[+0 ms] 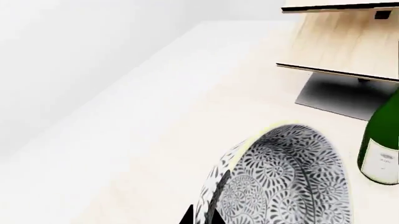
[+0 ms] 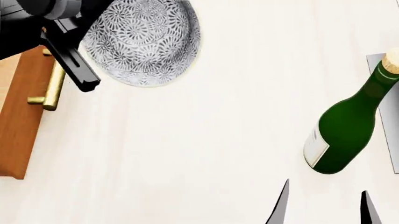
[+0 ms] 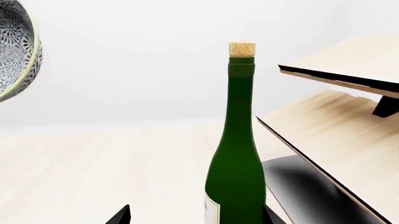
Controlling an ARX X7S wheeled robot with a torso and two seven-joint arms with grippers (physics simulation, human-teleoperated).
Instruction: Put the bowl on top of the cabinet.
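Note:
The speckled grey-and-white bowl point(image 2: 145, 41) hangs tilted above the pale table near the head view's upper left. My left gripper point(image 1: 201, 218) is shut on its rim, with one dark finger point(image 2: 76, 65) outside the wall. The bowl point(image 1: 283, 179) fills the lower part of the left wrist view, and the bowl point(image 3: 16, 51) also shows in the air in the right wrist view. The orange-brown cabinet point(image 2: 18, 126) with a brass handle point(image 2: 53, 88) lies at the left edge, beside and below the bowl. My right gripper point(image 2: 324, 210) is open and holds nothing.
A green corked bottle point(image 2: 346, 130) stands on the table just ahead of the right gripper point(image 3: 194, 217). Beyond it is the pale plywood rack point(image 3: 337, 140) on a dark grey base point(image 1: 343, 95). Bare tabletop point(image 2: 187, 154) lies between cabinet and bottle.

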